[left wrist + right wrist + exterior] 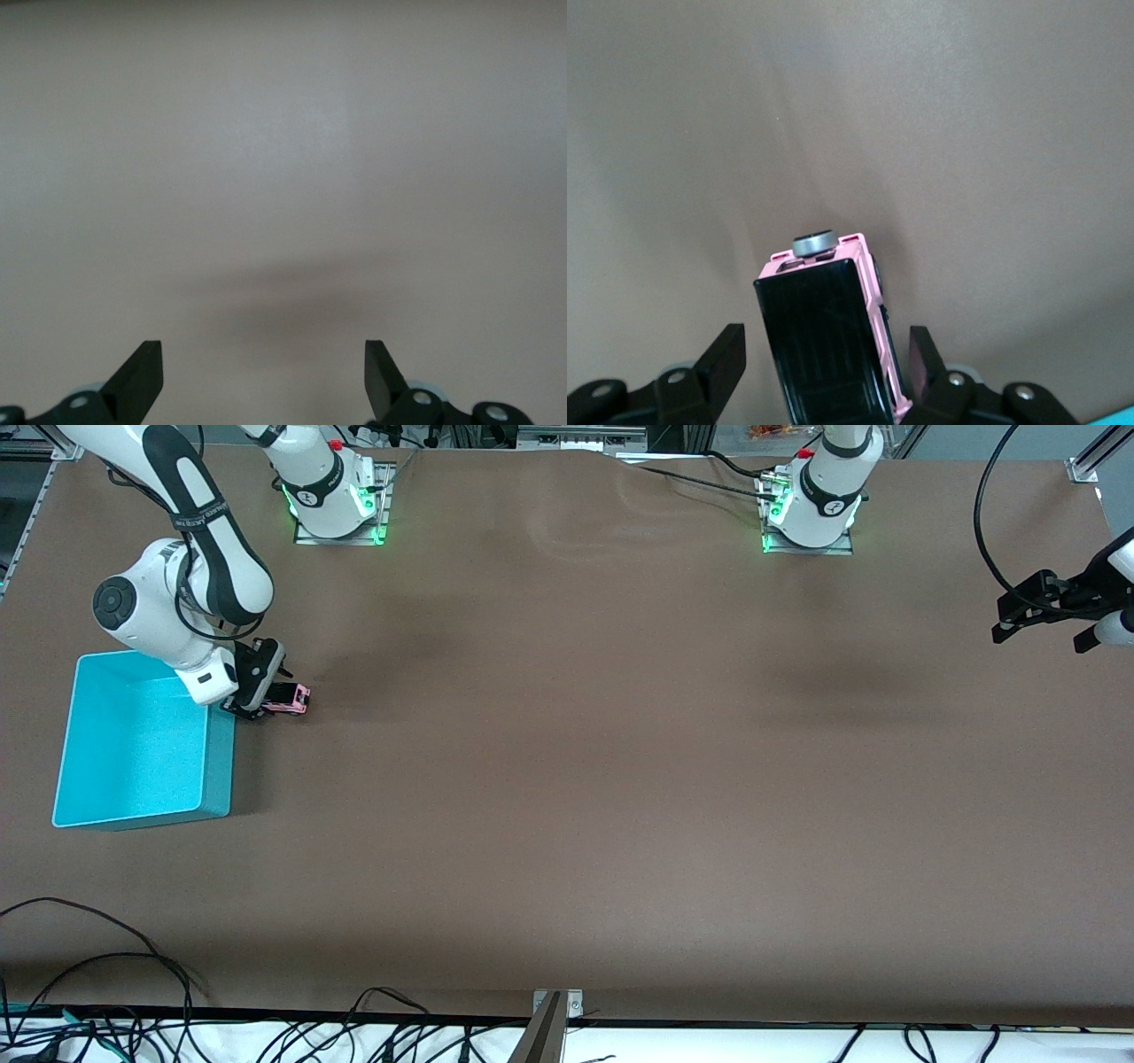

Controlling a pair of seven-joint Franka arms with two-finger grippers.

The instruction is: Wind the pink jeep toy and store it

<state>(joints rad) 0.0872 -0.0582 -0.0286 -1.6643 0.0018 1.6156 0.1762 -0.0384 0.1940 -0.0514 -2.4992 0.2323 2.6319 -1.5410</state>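
Note:
The pink jeep toy (291,698), light pink with a black roof, sits on the brown table beside the turquoise bin (97,797), at the bin's corner toward the robots' bases. My right gripper (262,693) is low over it, and its open fingers straddle the toy. In the right wrist view the jeep (819,310) lies between the fingers (726,354) with a gap on each side, a round spare wheel at its end. My left gripper (1038,615) waits open and empty above the left arm's end of the table; it also shows in the left wrist view (263,354).
The turquoise bin's inside shows nothing in it. Cables lie along the table edge nearest the front camera (106,965). The arm bases (337,505) stand along the edge farthest from that camera.

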